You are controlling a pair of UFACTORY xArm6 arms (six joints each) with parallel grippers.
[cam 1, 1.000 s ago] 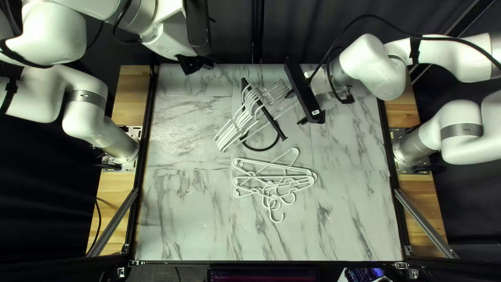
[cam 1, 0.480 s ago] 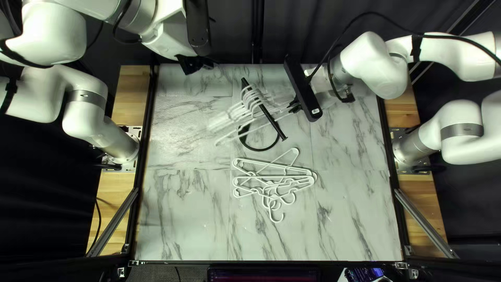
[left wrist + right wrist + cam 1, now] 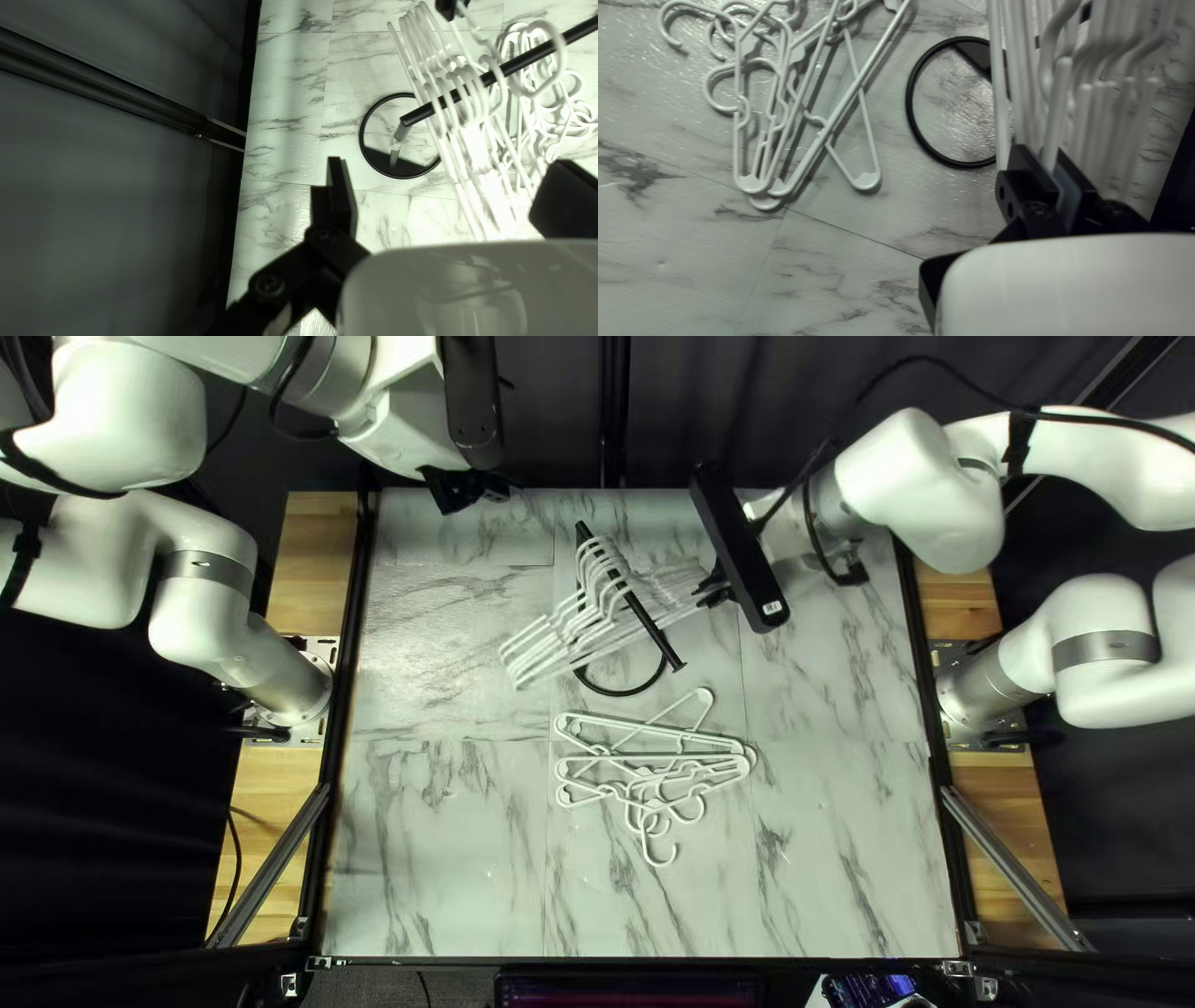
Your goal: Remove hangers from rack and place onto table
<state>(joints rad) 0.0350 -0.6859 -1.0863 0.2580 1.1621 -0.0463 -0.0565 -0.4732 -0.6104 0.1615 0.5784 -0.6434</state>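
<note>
White hangers (image 3: 548,650) hang in a bunch on the black rack's bar (image 3: 661,644). My right gripper (image 3: 713,589) is at their right-hand ends; in the right wrist view my right gripper (image 3: 1042,158) is shut on one hanger (image 3: 1057,115), with the other hanging hangers (image 3: 1095,124) close beside and ahead of it. Several loose white hangers (image 3: 623,769) lie overlapping on the table (image 3: 436,834), nearer than the rack. At the table's far left, my left gripper (image 3: 469,488) is raised. My left gripper (image 3: 450,165) stands wide open in its wrist view, holding nothing.
The rack's round black base ring (image 3: 619,695) rests on the table under the hanging hangers. A dark curtain (image 3: 93,205) and a metal rail (image 3: 112,84) stand beyond the table's far edge, near my left gripper.
My right gripper has shut on a hanger and risen a little. The hanging hangers swung and spread along the bar. My left arm and the loose hangers have stayed put.
</note>
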